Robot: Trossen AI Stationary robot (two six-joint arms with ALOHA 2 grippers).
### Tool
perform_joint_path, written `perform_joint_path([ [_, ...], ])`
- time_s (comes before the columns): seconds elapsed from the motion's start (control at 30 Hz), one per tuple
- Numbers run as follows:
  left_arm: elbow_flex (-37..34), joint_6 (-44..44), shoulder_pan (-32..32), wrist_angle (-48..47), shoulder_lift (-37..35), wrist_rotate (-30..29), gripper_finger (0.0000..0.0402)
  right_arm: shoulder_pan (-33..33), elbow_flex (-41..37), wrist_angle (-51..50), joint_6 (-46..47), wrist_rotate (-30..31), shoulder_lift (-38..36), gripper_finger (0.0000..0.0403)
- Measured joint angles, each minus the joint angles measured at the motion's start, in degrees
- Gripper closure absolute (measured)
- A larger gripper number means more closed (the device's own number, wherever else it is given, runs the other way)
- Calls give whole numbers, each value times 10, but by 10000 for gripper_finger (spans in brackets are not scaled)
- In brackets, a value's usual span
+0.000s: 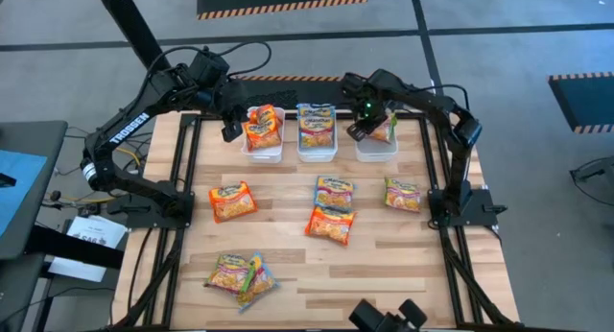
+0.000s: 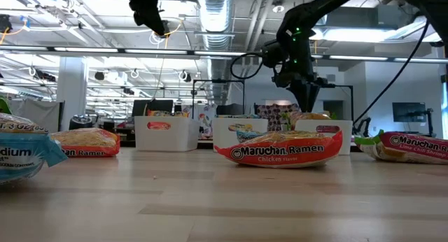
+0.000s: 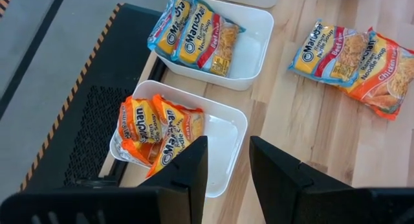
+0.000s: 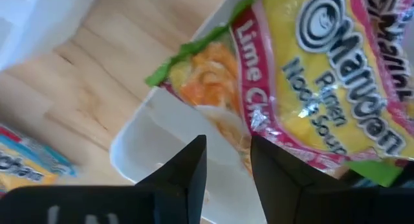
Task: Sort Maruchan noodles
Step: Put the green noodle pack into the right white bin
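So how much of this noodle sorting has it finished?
Partly done. The left bin holds orange packets, the middle bin blue ones, and the right bin a green-pink packet, with the right end effector just above it and nothing between its fingers. Six packets, like the orange one, still lie loose on the table.

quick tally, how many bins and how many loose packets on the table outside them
bins: 3
loose packets: 6
total: 9
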Motion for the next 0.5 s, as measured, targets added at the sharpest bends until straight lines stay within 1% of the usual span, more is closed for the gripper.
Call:
perform_joint_path([
  [0.23, 0, 5, 0, 0, 0, -1, 301, -13, -1, -2, -23, -10, 28, 262],
  [0.5, 0, 20, 11, 1, 0, -16, 301, -12, 0, 14, -25, 47, 56, 268],
])
